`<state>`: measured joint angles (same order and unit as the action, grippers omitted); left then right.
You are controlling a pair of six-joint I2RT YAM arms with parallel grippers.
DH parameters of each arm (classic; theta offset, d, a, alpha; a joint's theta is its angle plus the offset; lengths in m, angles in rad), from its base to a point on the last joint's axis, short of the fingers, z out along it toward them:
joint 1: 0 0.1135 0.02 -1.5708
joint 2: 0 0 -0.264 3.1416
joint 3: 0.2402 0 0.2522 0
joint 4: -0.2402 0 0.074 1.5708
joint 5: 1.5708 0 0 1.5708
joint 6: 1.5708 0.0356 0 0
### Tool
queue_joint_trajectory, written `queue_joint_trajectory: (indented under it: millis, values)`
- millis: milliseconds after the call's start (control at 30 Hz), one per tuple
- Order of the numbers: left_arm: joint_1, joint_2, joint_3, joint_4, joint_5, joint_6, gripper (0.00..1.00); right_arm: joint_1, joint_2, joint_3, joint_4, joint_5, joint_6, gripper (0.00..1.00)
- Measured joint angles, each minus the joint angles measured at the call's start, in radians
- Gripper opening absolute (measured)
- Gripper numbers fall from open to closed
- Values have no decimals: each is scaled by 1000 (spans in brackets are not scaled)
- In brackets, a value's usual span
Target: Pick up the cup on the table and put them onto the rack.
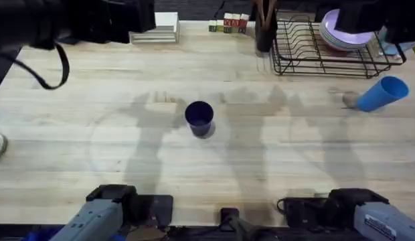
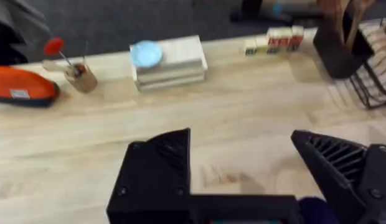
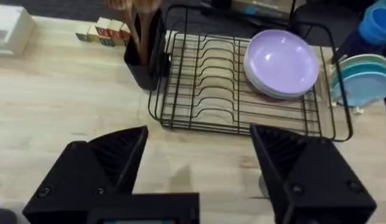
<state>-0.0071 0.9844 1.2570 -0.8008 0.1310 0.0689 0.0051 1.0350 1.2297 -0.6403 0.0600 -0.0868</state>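
Dark navy cup (image 1: 199,117) stands upright, mouth up, at centre of the desk (image 1: 94,154); light sky-blue cup (image 1: 383,94) stands upright at right edge of frame, just below the black wire rack (image 1: 314,53) that holds purple plates (image 1: 341,33). Left gripper (image 2: 243,168) fingers apart over bare wood; right gripper (image 3: 199,165) fingers apart, facing the rack.

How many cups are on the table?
2. The dark blue cup stands upright mid-table. The light blue cup stands upright by the right edge, in front of the rack. More may be hidden.
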Motion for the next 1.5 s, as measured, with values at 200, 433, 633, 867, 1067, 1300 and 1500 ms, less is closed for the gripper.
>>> queue_joint_trajectory:
  millis: [200, 433, 633, 867, 1067, 1300, 1500]
  values:
    - [0, 99, 68, -75, 4, 3, 993, 0, 23, 0, -5, -19, 0, 996]
    - [0, 119, 68, -82, 4, 3, 993, 0, 23, 0, -27, -24, 4, 996]
    - [0, 119, 68, -83, 4, 3, 993, -7, 23, 0, -55, -24, 5, 996]
    - [0, 119, 68, -86, 4, 3, 993, -150, 40, 0, -61, -27, 50, 996]
    - [0, 119, 68, -86, 4, 3, 993, -353, 90, 0, -93, -27, 73, 996]
    - [0, 119, 68, -86, 4, 3, 993, -464, 103, 0, -99, -27, 80, 996]
    - [0, 119, 68, -86, 4, 3, 993, -475, 125, 0, -129, -27, 80, 996]
